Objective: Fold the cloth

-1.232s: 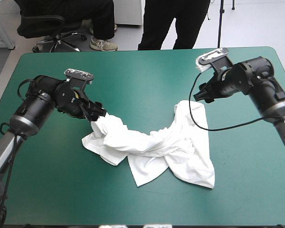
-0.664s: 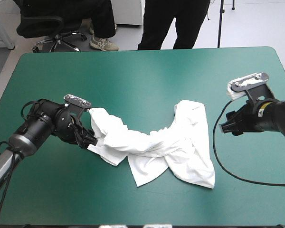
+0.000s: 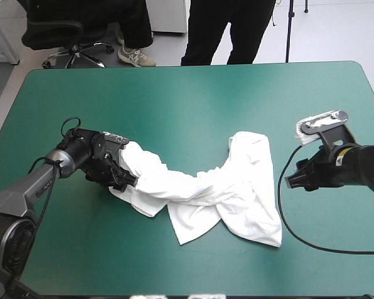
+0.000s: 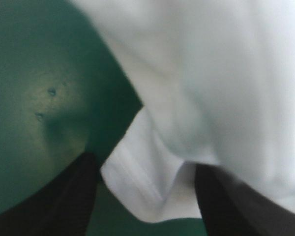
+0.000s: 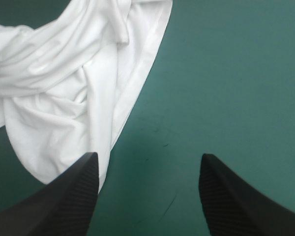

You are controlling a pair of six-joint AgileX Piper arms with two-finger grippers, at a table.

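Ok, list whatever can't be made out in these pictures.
1. High view: the left hand hides its own fingertips against the T-shirt.
2. Left wrist view: the T-shirt between its fingers is blurred; sleeve or hem, unclear.
3. Right wrist view: part of the T-shirt runs out of frame beyond the right hand.
4. High view: collar lost in twisted folds.

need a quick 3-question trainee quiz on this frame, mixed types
1. True or false: the T-shirt lies spread flat on the table.
2. The right gripper has its fingers: A) open, teal-green cover between them; B) shut on the T-shirt; C) out of view.
3. Which gripper has a T-shirt hem between its open fingers?
Key: 1 false, it is crumpled; 2 A; 3 the left gripper.
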